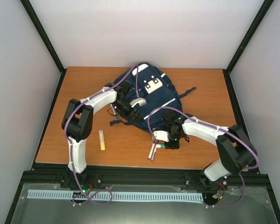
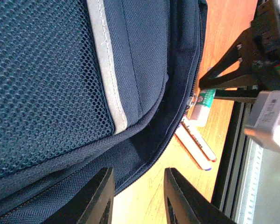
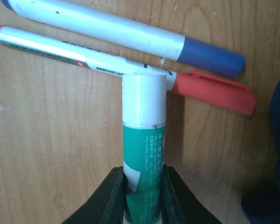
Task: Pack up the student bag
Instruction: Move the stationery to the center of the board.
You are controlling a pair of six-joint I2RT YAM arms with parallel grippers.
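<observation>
The student bag (image 1: 151,95), navy with white stripes and a white front patch, lies flat at the table's back centre. My left gripper (image 1: 130,113) is at its near left edge. In the left wrist view its jaws (image 2: 137,196) stand open just over the bag's zipper edge (image 2: 144,140), with nothing between them. My right gripper (image 1: 170,142) hovers near the bag's front corner. In the right wrist view it (image 3: 143,179) is shut on a green and white glue stick (image 3: 143,116). The stick's white cap points at two markers on the table, one blue-capped (image 3: 130,32) and one red-capped (image 3: 130,65).
A pale yellow stick-shaped item (image 1: 102,140) lies on the wooden table (image 1: 84,84) near the left arm. The two markers (image 1: 152,151) lie close to the table's front edge. Black frame posts and white walls enclose the table.
</observation>
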